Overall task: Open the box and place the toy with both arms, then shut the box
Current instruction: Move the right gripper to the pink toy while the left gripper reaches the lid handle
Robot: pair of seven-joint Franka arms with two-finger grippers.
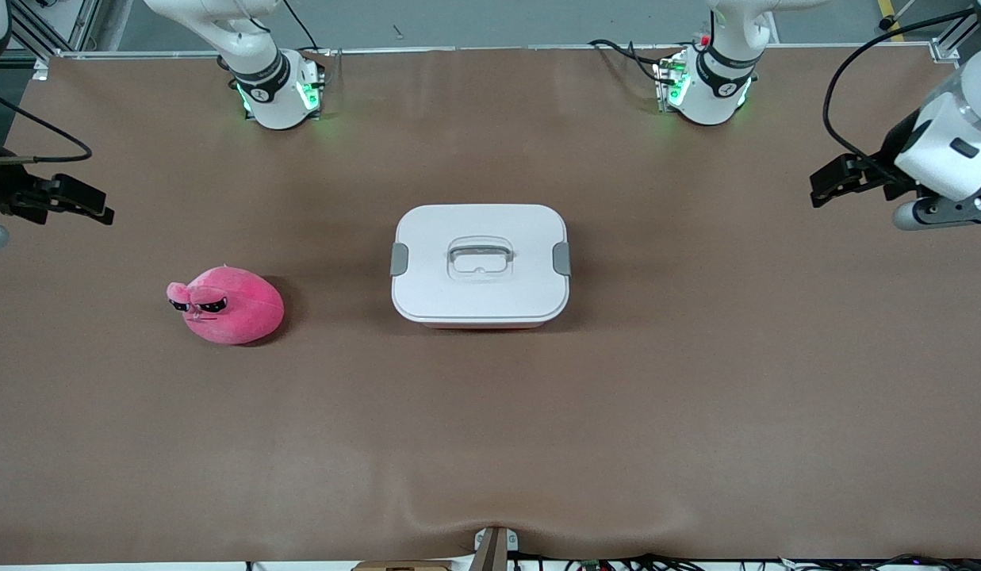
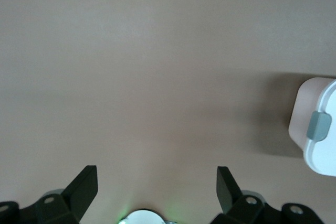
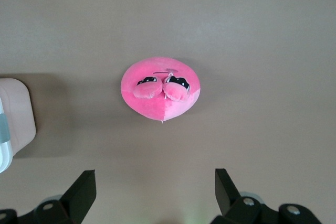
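The box (image 1: 480, 266) stands shut in the middle of the table, its white lid on with a clear recessed handle (image 1: 480, 258) and a grey clip (image 1: 399, 259) at each short side. The pink plush toy (image 1: 228, 305) lies on the table toward the right arm's end, apart from the box. My right gripper (image 1: 93, 205) hangs open over bare table at that end; its wrist view shows the toy (image 3: 160, 90) ahead of the open gripper (image 3: 155, 172). My left gripper (image 1: 825, 184) hangs open over the left arm's end; its open gripper (image 2: 156, 170) holds nothing, with the box (image 2: 320, 150) and one clip (image 2: 318, 126) at the edge.
A brown mat (image 1: 490, 444) covers the whole table. Both arm bases (image 1: 280, 91) (image 1: 708, 87) glow green along the table's edge farthest from the front camera. A small mount (image 1: 494, 547) sits at the table's edge nearest the front camera.
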